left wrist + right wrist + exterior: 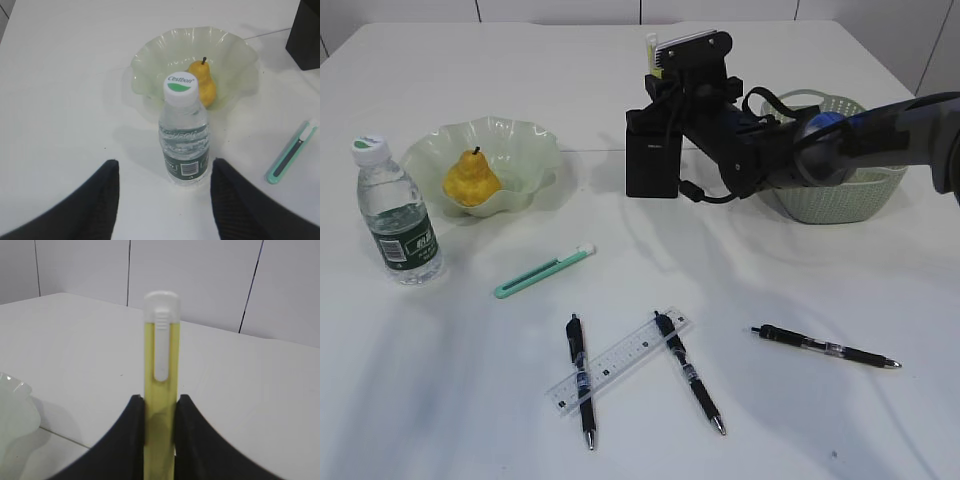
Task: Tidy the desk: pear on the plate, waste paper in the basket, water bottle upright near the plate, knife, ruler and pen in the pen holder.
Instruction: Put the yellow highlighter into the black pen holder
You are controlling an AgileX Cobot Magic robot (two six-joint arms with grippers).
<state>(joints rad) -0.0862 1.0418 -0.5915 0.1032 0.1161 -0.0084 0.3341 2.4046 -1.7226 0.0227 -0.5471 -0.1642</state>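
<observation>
Nearest on the white bench lie three black pens: one crossing under the single clear ruler, a second crossing the ruler's far end, and a third lying alone to the right. Just beyond them, one mint-green utility knife rests flat and slanted.

To the left, one water bottle stands upright just beside the one wavy green plate, and the single yellow pear sits in that plate. In the left wrist view the left end effector hangs with its dark fingers spread wide on either side of the bottle, touching nothing; the arm itself is outside the exterior view.

Farther back, the one black pen holder is partly covered by the right arm, which reaches across from the right and also hides much of the grey-green basket; its contents cannot be made out. The right end effector is narrowed onto a yellow pen-like tool with a white cap, held upright above the pen holder; its lower end is hidden.
</observation>
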